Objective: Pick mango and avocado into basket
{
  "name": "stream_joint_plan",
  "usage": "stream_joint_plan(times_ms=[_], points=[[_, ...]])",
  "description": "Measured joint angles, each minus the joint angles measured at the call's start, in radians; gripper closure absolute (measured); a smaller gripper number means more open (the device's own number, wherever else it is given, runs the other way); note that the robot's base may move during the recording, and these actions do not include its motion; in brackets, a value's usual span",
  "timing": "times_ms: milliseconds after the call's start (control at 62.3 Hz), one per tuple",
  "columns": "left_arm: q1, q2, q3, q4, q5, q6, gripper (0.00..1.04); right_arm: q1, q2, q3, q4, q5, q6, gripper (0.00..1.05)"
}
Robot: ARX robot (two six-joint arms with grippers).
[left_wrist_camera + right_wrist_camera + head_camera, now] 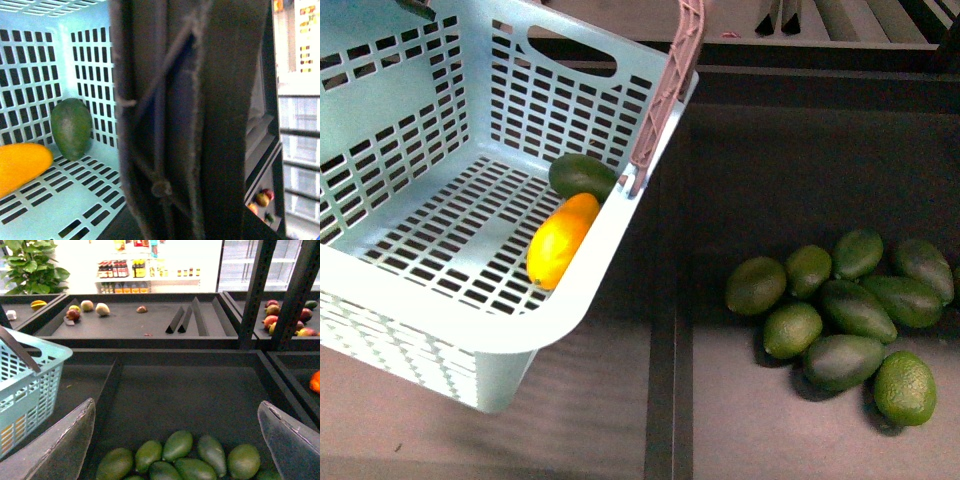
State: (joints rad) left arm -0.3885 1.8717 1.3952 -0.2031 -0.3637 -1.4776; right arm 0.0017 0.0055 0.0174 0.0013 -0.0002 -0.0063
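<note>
right gripper (175, 440) jaws wide apart, empty, above loose avocados (180, 460)

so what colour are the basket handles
Brownish pink, ribbed; the handle on the light teal basket shows best in the front view.

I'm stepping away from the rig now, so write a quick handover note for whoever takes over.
Right gripper: open, empty, above the pile of avocados in the display bin.
Left gripper: fingers not visible; its wrist camera sits right against the basket's brown handle, so grip state can't be confirmed.
Mango and avocado both lie on the floor of the basket, touching, near its right wall.
Done: both fruits are in.
Left: nothing to pick.
</note>
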Motion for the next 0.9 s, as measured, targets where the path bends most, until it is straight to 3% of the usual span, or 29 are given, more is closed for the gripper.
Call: stream_joint_plan(times_ms=[321,594,899], points=[[0.137,0.177,0.051,0.050,0.032,-0.058,0.89,0.000,0.000,0.000,0.000,0.000,0.000,0.09],[0.146,0.288,0.089,0.171,0.103,-0.179,0.89,0.000,0.000,0.000,0.000,0.000,0.000,0.09],[0.148,0.257,-0.044,0.217,0.164,-0.208,0.89,0.000,0.000,0.000,0.000,0.000,0.000,0.09]])
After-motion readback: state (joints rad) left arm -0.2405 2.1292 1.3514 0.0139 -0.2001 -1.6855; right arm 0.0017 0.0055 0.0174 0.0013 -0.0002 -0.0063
